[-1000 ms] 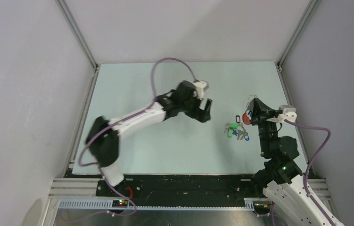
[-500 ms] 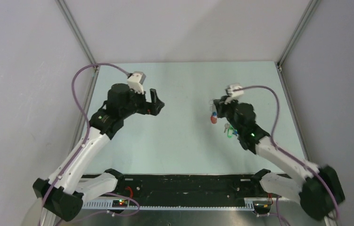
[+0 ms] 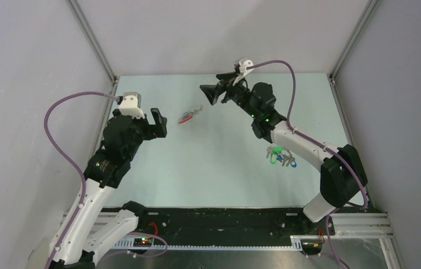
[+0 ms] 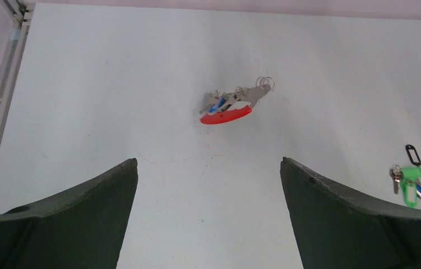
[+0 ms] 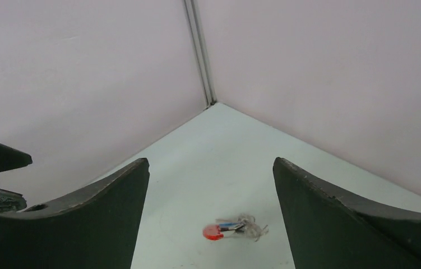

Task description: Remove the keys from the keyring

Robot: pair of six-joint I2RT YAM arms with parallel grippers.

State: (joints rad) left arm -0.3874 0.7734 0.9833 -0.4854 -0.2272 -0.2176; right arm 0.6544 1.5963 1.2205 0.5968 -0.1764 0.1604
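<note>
The keyring [image 3: 186,118], a bright red loop, is falling towards the pale table with neither gripper touching it. Silver keys [image 3: 197,110], one with a blue head, are still joined to it. In the left wrist view the keyring [image 4: 226,116] and its keys [image 4: 240,97] lie ahead of my open left gripper [image 4: 208,159]. My right gripper [image 3: 212,94] hangs open to the right of the bunch. From the right wrist, the keyring [image 5: 214,231] is slightly blurred below and between the fingers of that gripper [image 5: 210,159]. My left gripper [image 3: 159,123] is just left of the bunch.
A second bunch [image 3: 280,155] with a green tag and a black oval clip lies on the table's right half, also visible from the left wrist [image 4: 415,179]. Grey walls and metal corner posts [image 5: 199,53] close the back and sides.
My right arm swung from the right side to the far middle carrying the red keyring, then opened and let it go. My left arm drew back to the left.
</note>
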